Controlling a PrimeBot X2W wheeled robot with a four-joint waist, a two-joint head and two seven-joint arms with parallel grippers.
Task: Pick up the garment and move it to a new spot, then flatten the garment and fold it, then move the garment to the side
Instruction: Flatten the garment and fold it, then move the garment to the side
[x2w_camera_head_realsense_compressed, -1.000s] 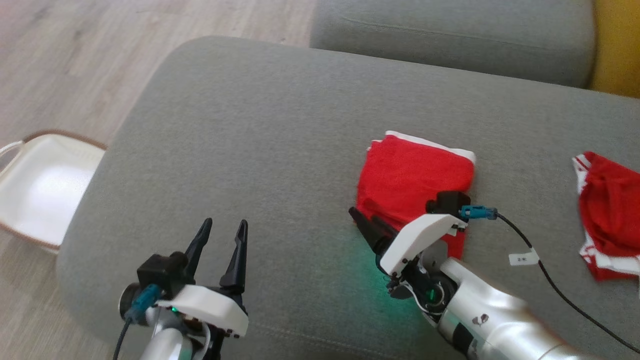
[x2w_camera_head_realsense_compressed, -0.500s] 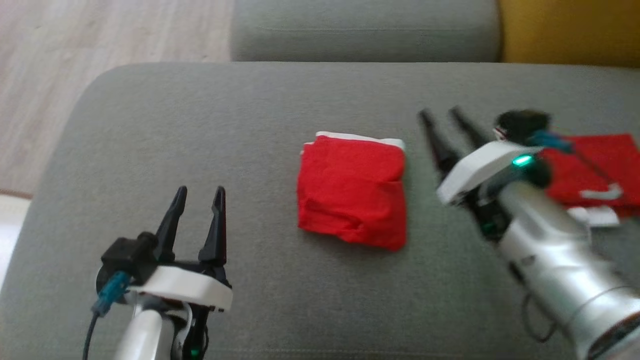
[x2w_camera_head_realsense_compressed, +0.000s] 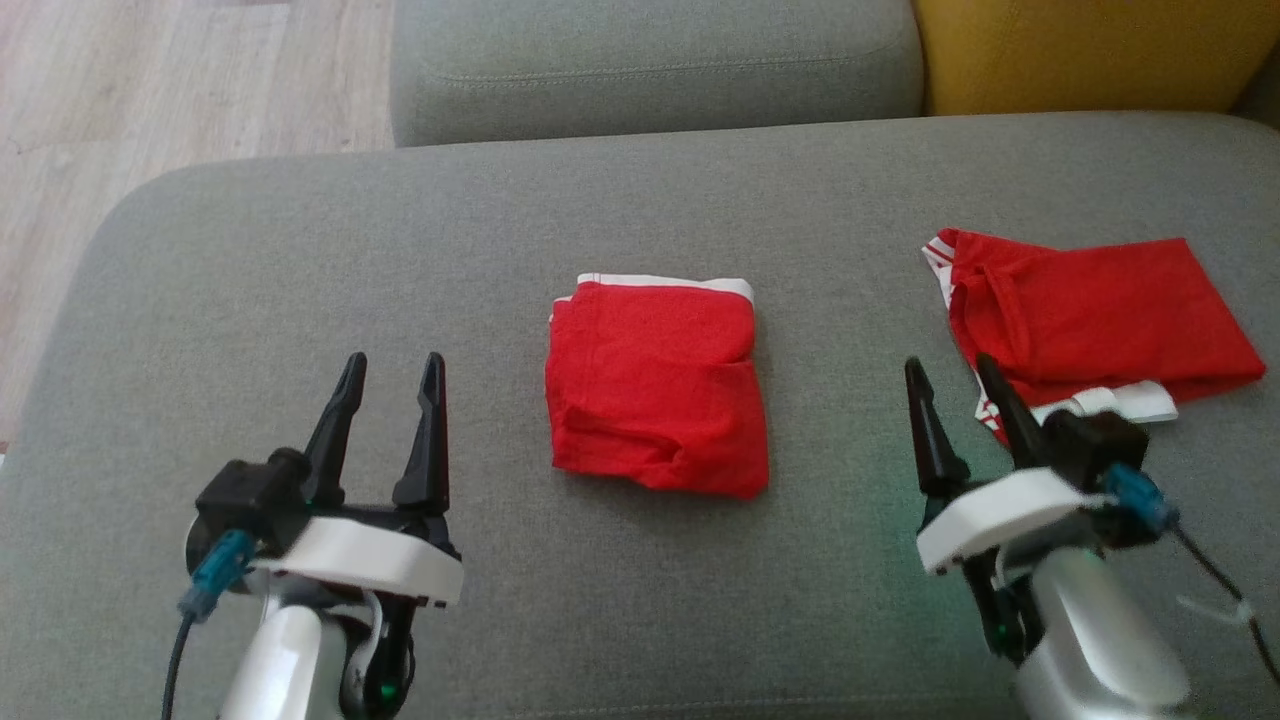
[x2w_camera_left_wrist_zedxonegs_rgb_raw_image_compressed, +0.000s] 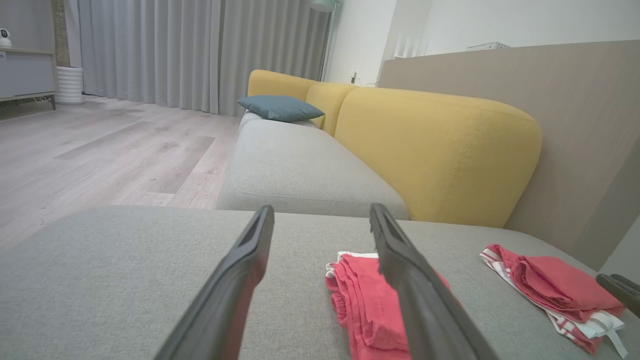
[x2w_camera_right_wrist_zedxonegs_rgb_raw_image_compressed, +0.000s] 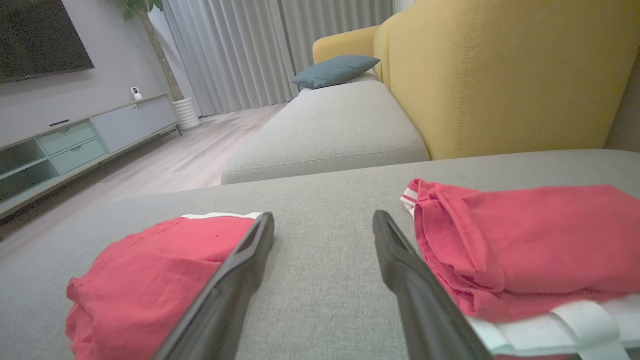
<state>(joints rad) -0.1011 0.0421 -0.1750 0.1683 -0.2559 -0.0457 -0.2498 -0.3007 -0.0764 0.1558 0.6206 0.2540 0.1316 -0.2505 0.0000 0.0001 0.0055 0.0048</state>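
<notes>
Since one second ago the right gripper (x2w_camera_head_realsense_compressed: 948, 364) has come off the folded garment (x2w_camera_head_realsense_compressed: 655, 390). Then it was over the garment's near edge; now it stands well to the right of it, with bare grey cushion (x2w_camera_head_realsense_compressed: 300, 260) between them. The head camera has also turned, so the shift of the whole picture is not a move of the cloth. I judge that the fold is done and the garment has still to be moved to the side. It lies as a compact red square, white band at its far edge.

Both arms are held above the cushion, fingers pointing away from the robot. The right gripper's jaws are spread and empty, and its right finger overlaps the near edge of a second red garment (x2w_camera_head_realsense_compressed: 1090, 310), lying loose, farther right of the folded one. The left gripper (x2w_camera_head_realsense_compressed: 394, 358) is left of the folded garment, also wide and holding nothing.
</notes>
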